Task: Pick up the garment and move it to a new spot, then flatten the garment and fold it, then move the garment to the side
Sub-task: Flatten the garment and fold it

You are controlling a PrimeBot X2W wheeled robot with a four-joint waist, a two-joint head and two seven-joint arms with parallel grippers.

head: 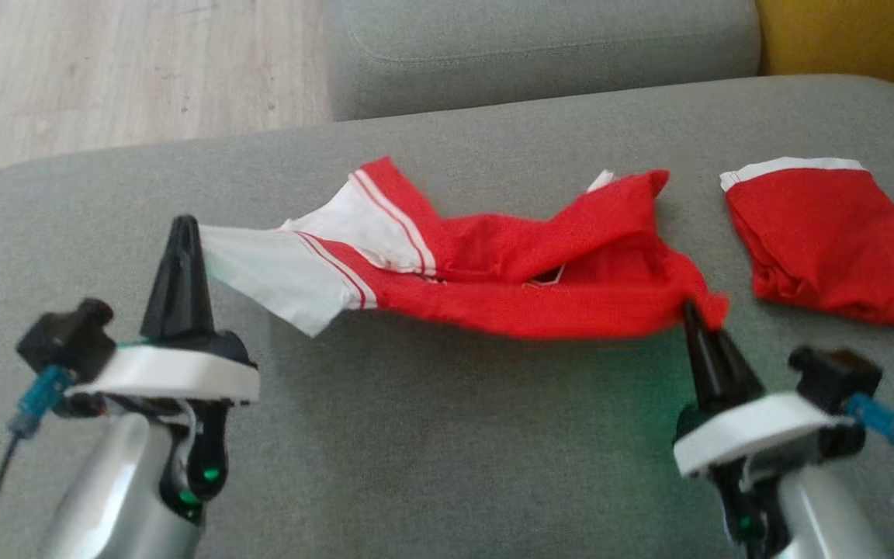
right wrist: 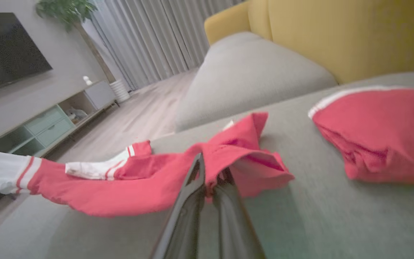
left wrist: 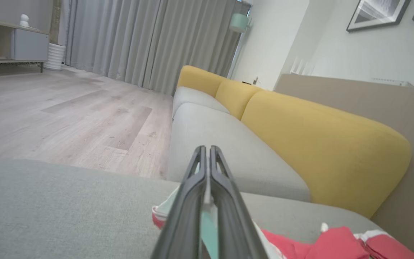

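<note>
The garment (head: 493, 279) looks light, thin and entirely limp. It sags in a shallow curve between its two held ends, so it should lift with almost no effort. It will slump and crease wherever it is let go, and will not keep a shape. I judge the best holds to be the outer edges or corners, pulled apart so the cloth draws flat. A pinch in the bunched middle would only gather more folds. It is bright red with a white sleeve-like panel at the 9 o'clock end, crossed by thin red stripes. The body is twisted and rumpled, with a dark gap showing near its centre. It lies across the middle of the grey sofa cushion (head: 416, 442), running from 9 o'clock to 3 o'clock. Its near edge seems raised and its far folds appear to rest on the seat. The left claw (head: 183, 229) is pressed together on the white end. The right claw (head: 691, 314) is clamped on the red hem at the other end. A second red garment (head: 827, 241) with a white band lies apart at 2 o'clock.
</note>
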